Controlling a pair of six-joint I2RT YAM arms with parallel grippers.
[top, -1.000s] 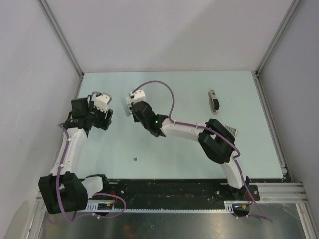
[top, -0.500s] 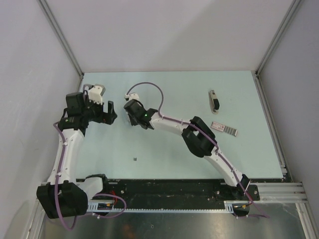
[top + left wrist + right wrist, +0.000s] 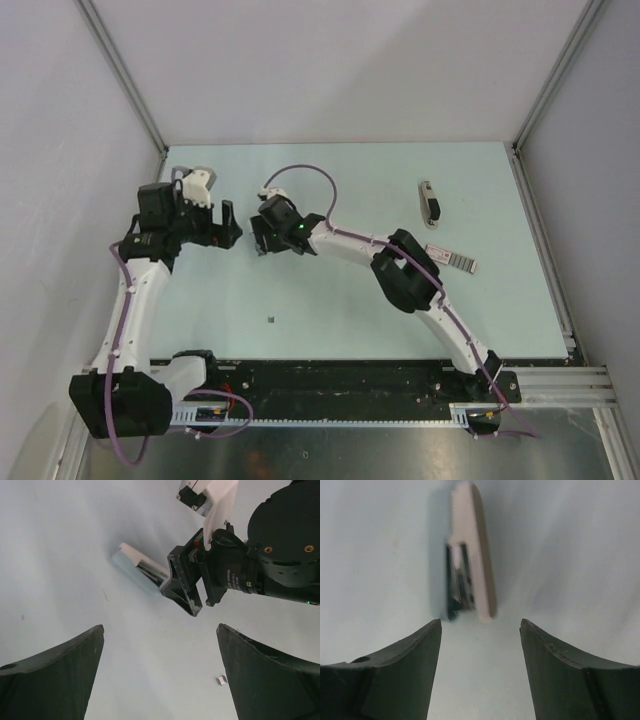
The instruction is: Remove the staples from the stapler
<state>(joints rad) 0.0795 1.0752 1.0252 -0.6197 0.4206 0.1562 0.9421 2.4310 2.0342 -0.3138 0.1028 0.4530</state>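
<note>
Right wrist view: the right gripper (image 3: 480, 621) stands open over the pale bench (image 3: 580, 540), its two dark fingers (image 3: 395, 675) spread to either side. The stapler (image 3: 470, 555) lies flat on the bench just beyond the fingertips, running lengthwise away from the camera. It is a slim beige bar with a dark metal channel showing along its left side. Nothing sits between the fingers, and the stapler is not gripped.

From the left wrist camera, the left gripper (image 3: 160, 627) is also spread wide, holding and touching nothing, with bare bench between its fingers. The stapler appears there tilted across the frame, white on top and pale and translucent beneath, with dark metal between. Its near end meets the tip of one right gripper finger; whether the two actually touch cannot be told. A tiny pale scrap (image 3: 221, 680) rests on the bench near the left gripper's right-hand finger.

Seen from overhead, both arms reach toward the left half of the bench, their grippers facing each other and close together, with the stapler largely hidden under the right one. Well apart from them, on the right side of the bench, lie a second beige and dark bar (image 3: 430, 200) and, nearer the arms, a small flat grey and pink strip (image 3: 452, 258).
</note>
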